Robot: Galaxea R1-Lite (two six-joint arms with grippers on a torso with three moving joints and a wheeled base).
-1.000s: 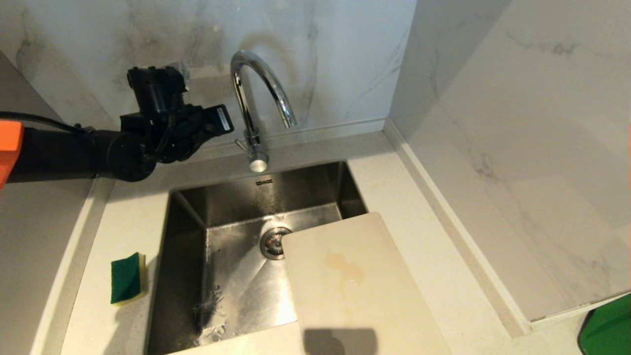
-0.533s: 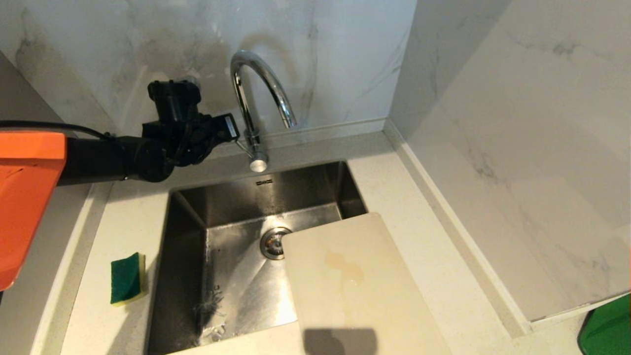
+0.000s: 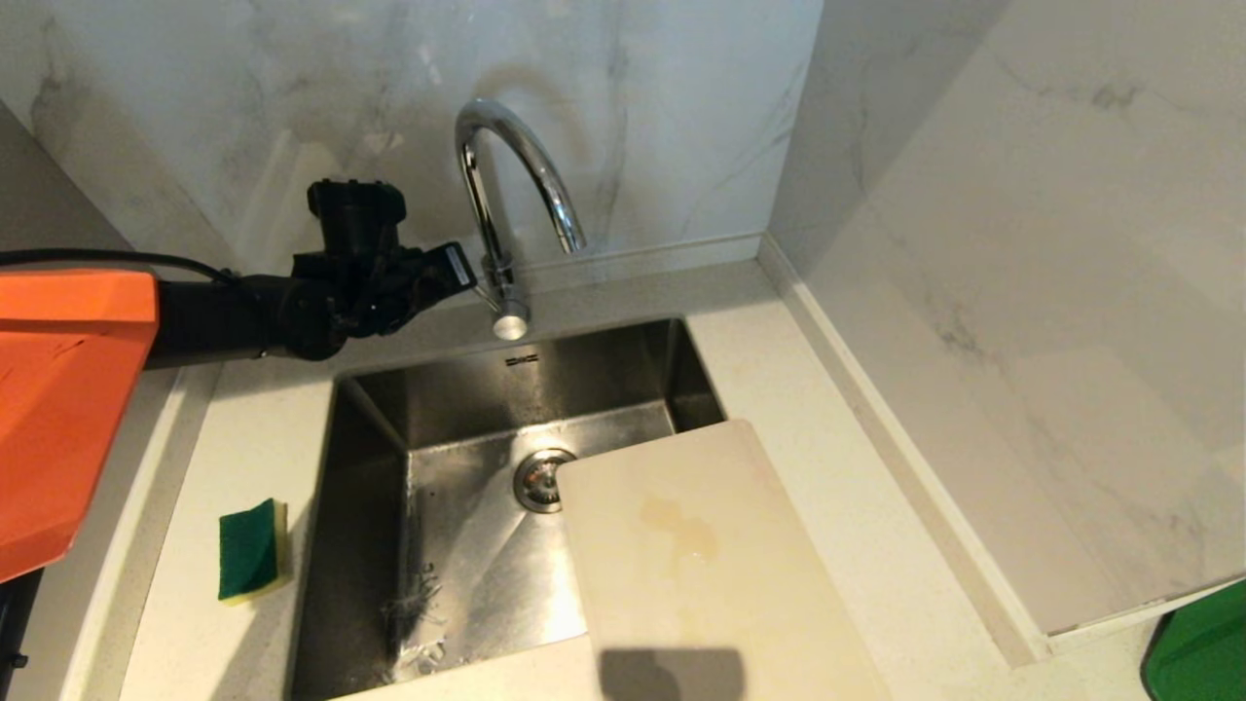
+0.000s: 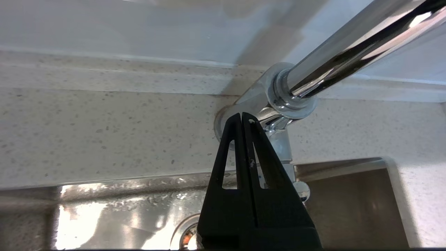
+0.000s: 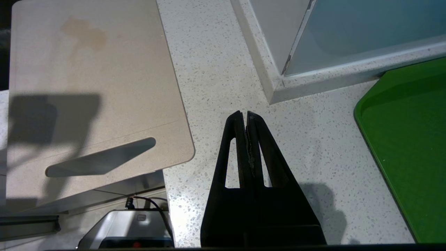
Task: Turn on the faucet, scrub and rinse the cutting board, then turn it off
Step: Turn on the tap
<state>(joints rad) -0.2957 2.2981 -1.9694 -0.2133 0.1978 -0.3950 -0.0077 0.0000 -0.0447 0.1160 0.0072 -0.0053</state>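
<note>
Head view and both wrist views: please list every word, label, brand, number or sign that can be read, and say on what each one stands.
No text can be read in any view.
White label on the left gripper: print too small to read.
Small dark mark on the back wall of the sink: perhaps a brand stamp, too small to read.
The faucet, cutting board, sponge and green tray show no writing.
</note>
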